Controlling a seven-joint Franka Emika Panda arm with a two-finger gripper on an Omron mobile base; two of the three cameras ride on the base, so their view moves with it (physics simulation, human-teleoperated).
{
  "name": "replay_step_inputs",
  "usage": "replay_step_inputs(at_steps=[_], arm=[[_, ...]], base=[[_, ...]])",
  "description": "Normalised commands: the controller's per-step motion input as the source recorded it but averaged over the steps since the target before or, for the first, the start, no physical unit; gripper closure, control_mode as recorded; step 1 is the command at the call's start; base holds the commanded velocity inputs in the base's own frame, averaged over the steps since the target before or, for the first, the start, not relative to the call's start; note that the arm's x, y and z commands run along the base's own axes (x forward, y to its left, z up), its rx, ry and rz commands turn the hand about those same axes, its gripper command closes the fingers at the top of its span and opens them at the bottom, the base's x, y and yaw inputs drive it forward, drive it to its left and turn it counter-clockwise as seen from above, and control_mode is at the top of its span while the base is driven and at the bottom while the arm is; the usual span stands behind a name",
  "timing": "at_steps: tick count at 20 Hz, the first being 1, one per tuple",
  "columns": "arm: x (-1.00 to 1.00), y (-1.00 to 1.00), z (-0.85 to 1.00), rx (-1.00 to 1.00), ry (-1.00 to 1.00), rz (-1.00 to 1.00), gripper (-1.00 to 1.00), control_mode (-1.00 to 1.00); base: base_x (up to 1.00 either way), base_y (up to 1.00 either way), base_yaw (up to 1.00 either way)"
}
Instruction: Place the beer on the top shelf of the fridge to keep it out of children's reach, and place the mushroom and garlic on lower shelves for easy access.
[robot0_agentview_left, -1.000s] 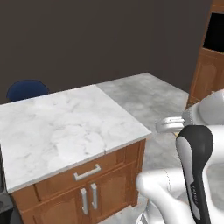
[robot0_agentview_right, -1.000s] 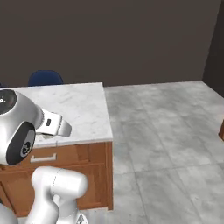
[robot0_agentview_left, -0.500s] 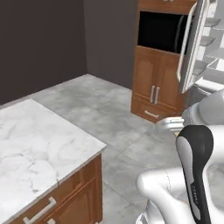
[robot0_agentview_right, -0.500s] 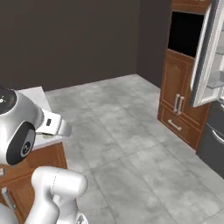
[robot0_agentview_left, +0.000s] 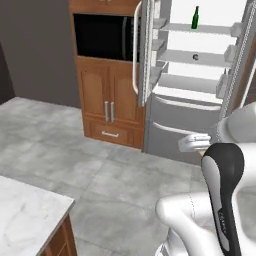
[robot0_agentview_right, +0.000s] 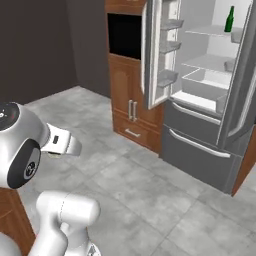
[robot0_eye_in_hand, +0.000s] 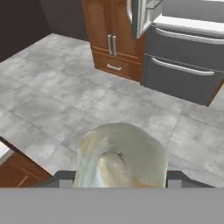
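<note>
The fridge (robot0_agentview_left: 186, 131) stands open ahead, its white inside in view. On the top shelf (robot0_agentview_left: 215, 29) the beer (robot0_agentview_left: 195, 18) stands upright; in the right base view the beer (robot0_agentview_right: 230, 19) sits at the upper right. A small dark mushroom (robot0_agentview_left: 195, 57) rests on the lower shelf (robot0_agentview_left: 210, 62) just below. My gripper (robot0_agentview_left: 186, 145) hangs in front of the base, well short of the fridge. In the hand view the gripper (robot0_eye_in_hand: 120, 177) is shut on the pale cream garlic (robot0_eye_in_hand: 120, 153), which hides most of both fingers. A bit of that bulb peeks under the hand (robot0_agentview_right: 59, 148).
Left of the fridge a black built-in oven (robot0_agentview_left: 102, 37) sits in wood cabinets (robot0_agentview_left: 107, 107). The open fridge door (robot0_agentview_left: 143, 50) with bins juts toward me. A marble counter corner (robot0_agentview_left: 25, 220) lies at the lower left. Grey tile floor (robot0_agentview_left: 100, 170) spreads between base and fridge.
The whole picture has swung from the marble counter past the oven cabinets to the open fridge, so the base has turned. The arm and the held garlic keep their place in the views.
</note>
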Motion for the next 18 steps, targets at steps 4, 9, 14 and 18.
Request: replay_step_inputs(at_steps=[4,9,14,18], arm=[[0.0,0.0,0.0,0.0,0.0,0.0,1.0,1.0],[0.0,0.0,0.0,0.0,0.0,0.0,1.0,1.0],[0.0,0.0,0.0,0.0,0.0,0.0,1.0,1.0],[0.0,0.0,0.0,0.0,0.0,0.0,1.0,1.0]], base=[[0.55,-0.02,-0.57],[0.73,0.06,-0.45],[0.82,0.28,-0.38],[0.83,0.36,-0.34]])
